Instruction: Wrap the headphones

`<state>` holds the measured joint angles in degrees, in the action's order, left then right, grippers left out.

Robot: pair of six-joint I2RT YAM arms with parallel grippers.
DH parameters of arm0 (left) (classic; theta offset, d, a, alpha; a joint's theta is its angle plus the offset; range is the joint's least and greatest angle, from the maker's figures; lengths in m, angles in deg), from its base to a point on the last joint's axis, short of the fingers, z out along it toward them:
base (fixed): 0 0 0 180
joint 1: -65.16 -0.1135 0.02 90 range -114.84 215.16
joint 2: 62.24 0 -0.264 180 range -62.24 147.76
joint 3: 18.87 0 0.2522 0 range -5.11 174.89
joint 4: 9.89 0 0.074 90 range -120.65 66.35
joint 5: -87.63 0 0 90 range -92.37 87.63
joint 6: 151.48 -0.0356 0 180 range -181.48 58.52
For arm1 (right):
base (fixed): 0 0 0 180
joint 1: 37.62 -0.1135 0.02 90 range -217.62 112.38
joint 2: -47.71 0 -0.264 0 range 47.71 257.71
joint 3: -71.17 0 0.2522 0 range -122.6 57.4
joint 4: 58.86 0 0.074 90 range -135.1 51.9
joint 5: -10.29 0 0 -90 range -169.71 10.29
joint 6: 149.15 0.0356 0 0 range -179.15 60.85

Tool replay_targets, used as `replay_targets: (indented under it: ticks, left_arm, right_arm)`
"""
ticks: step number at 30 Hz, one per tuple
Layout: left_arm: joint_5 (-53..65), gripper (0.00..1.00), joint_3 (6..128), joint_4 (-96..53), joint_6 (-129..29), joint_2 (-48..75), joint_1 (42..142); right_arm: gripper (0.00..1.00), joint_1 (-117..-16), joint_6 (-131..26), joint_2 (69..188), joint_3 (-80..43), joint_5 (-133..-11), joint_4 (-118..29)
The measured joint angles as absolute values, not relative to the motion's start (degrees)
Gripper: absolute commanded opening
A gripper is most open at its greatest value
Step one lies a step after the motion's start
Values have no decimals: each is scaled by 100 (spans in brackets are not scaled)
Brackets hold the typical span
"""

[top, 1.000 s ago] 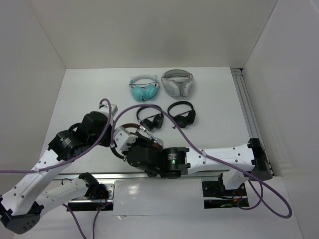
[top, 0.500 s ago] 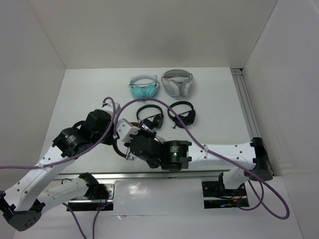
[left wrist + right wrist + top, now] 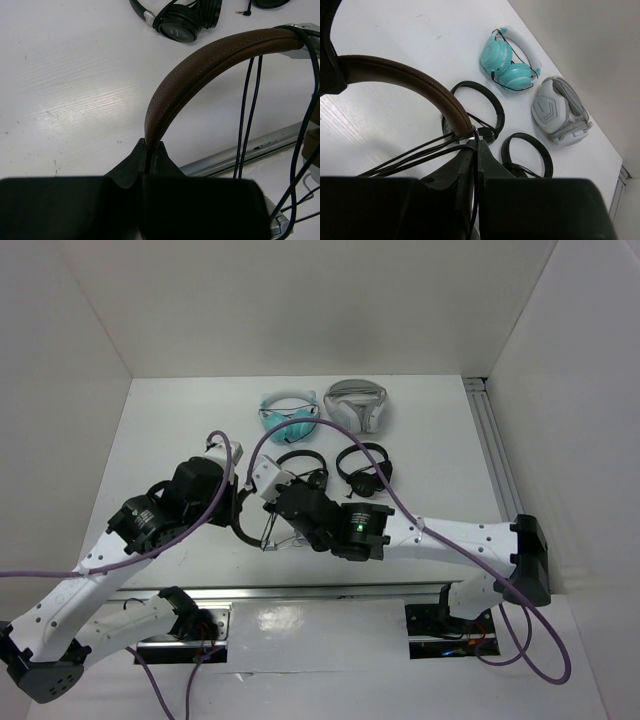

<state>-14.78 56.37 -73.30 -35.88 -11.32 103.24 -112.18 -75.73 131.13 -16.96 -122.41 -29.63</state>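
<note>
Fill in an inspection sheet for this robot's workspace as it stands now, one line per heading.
Surface: white table, faintly scuffed, no spills seen.
Job's things: headphones held between both grippers, brown headband arched between them.
Clutter: teal pair and white-grey pair at the back; two black pairs in front of them.
Grippers: left gripper shut on the middle of the headband; right gripper shut on the cable by one end.
Cables: thin black cable draped over the headband; purple leads run along both arms.
Surroundings: white walls on three sides; metal rail along the table's right edge.
</note>
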Motion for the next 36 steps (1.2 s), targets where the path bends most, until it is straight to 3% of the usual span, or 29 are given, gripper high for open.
replay_targets:
  ticks: [4,11,23,28,36]
  left_arm:
    - [-1430,0,5637,-7249,-3592,-1130,10335]
    - [-1362,0,5637,-7184,-3599,-968,10425]
    - [-1259,0,5637,-7144,-3723,-787,10846]
    - [-1246,0,5637,-7081,-3756,-787,11137]
    - [-1246,0,5637,-7026,-3763,-787,11354]
  right_arm:
    - [11,-11218,-7649,12969,-1655,-12182,-3057]
    - [0,-11192,-7798,12908,-1653,-11981,-3005]
    - [0,-11061,-8261,12807,-1716,-11227,-2559]
    - [10,-10930,-8327,12722,-1716,-10827,-2260]
    - [18,-10698,-8392,12385,-1716,-10462,-1949]
